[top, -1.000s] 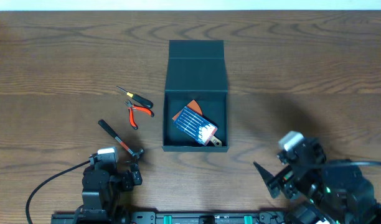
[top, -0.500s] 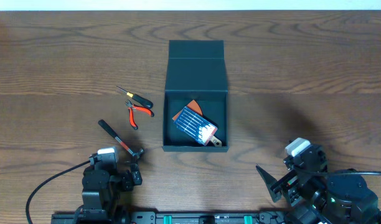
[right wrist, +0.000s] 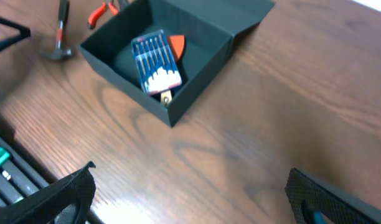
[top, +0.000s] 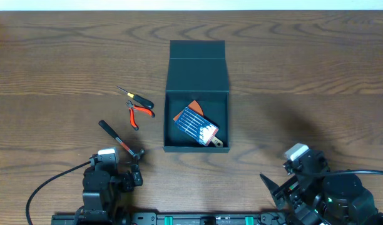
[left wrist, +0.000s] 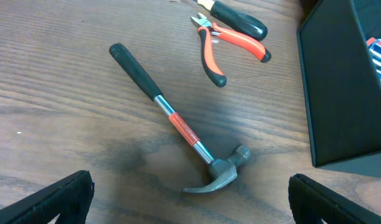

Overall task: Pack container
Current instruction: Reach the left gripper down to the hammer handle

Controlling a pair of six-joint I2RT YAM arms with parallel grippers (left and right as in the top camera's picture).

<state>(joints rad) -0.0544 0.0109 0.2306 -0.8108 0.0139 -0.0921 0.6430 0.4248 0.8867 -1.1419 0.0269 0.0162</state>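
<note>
A matte, dark teal cardboard box (top: 197, 69), rectangular, its flap lid folded back, was set mid-way on a brown wood-grained table (top: 304, 62). A blue-and-orange packet (top: 194, 125) was seen inside. The left gripper (left wrist: 190, 205) and right gripper (right wrist: 190, 199) were spread wide, empty, the box well apart ahead between them.

At frame centre the matte teal-black container (top: 196, 65) holds a blue-striped, white-ended packet (top: 194, 124) over an orange piece (top: 195, 107), and left of it are orange-handled pliers (top: 140, 113), a black-handled screwdriver (top: 140, 100) and a black-gripped, red-banded hammer (top: 119, 141), all on the brown wood-grained counter (top: 304, 69).
</note>
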